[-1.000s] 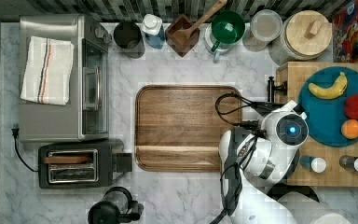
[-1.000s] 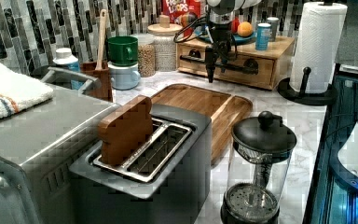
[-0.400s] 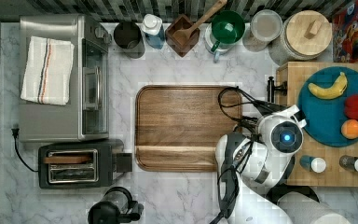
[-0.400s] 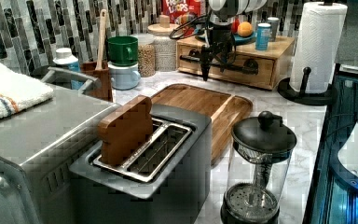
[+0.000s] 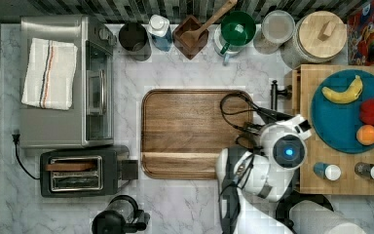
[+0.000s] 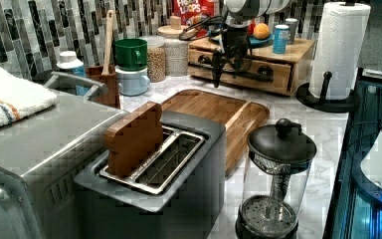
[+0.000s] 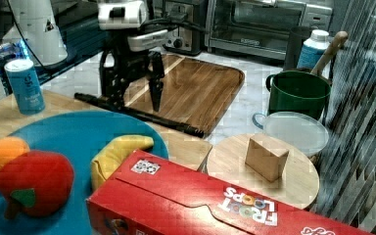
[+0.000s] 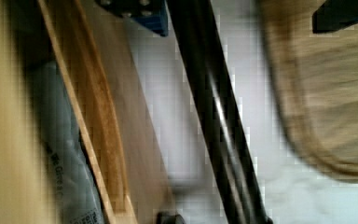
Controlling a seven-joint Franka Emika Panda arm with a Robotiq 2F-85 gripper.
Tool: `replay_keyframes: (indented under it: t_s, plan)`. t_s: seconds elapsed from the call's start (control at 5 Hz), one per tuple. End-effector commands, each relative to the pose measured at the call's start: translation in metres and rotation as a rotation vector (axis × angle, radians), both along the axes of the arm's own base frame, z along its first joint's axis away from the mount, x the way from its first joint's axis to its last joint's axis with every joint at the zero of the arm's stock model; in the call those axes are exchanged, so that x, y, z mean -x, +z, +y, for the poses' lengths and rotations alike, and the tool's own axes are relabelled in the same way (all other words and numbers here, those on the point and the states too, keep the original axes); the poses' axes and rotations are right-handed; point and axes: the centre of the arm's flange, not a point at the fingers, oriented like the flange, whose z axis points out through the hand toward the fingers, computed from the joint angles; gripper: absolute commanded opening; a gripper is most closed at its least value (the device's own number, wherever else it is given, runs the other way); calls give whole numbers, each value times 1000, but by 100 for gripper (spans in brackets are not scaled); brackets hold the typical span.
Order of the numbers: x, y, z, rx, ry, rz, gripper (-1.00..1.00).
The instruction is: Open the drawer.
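Note:
The drawer (image 6: pixel 251 72) is the light-wood front of the bamboo box, at the top view's right edge of the counter. Its long black bar handle (image 7: pixel 142 114) also appears as a bar (image 5: pixel 274 93) in the top view. In the wrist view the drawer front (image 8: pixel 116 121) stands a little out of the box, and a gap shows a grey bag inside. My gripper (image 7: pixel 132 92) hangs open over the handle (image 8: pixel 214 116), with one finger (image 7: pixel 155 95) on the cutting-board side and the other (image 7: pixel 108 83) on the box side. Nothing is clamped.
A walnut cutting board (image 5: pixel 195 131) lies right in front of the drawer. On the box top are a blue plate (image 5: pixel 341 124) with fruit and two shakers. A paper towel stand (image 6: pixel 339 50), a French press (image 6: pixel 277 184) and a toaster (image 6: pixel 159 169) are also on the counter.
The arm has shifted slightly toward the cutting board. The handle has moved a little toward the top view's left, so the drawer has slid out slightly.

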Motion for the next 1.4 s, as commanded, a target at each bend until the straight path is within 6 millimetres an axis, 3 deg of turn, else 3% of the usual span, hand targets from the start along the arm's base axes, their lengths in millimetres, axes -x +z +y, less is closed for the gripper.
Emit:
replay_keyframes:
  t_s: [0.2, 0.4, 0.8, 1.4]
  plan:
    - [5, -9, 232, -30, 331, 9, 100]
    - [6, -6, 235, -17, 335, -4, 100]
    - [-6, 17, 219, -65, 272, -1, 100]
    - [-6, 17, 219, -65, 272, -1, 100]
